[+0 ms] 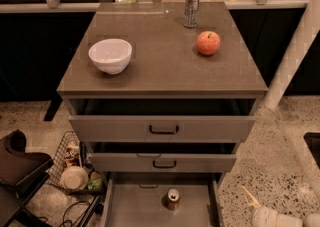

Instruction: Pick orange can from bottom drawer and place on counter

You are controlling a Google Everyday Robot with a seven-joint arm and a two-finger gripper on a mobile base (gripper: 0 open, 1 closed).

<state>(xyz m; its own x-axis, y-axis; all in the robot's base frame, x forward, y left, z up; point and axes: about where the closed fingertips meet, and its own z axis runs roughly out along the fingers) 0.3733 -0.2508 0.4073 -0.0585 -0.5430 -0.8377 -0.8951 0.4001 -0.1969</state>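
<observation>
The orange can (173, 199) stands upright on the grey floor of the pulled-out bottom drawer (130, 210), near its middle, silver top up. The counter (160, 66) is the grey-brown top of the drawer cabinet above. My gripper (248, 196) is at the lower right corner, over the speckled floor to the right of the bottom drawer and apart from the can. Only a pale finger tip and the white wrist show.
On the counter stand a white bowl (110, 55), a red apple (208, 43) and a tall slim silver can (191, 7). The two upper drawers (163, 130) stick out slightly. A wire basket of clutter (75, 171) and a dark chair (20, 171) are at the lower left. A white post (292, 61) stands at the right.
</observation>
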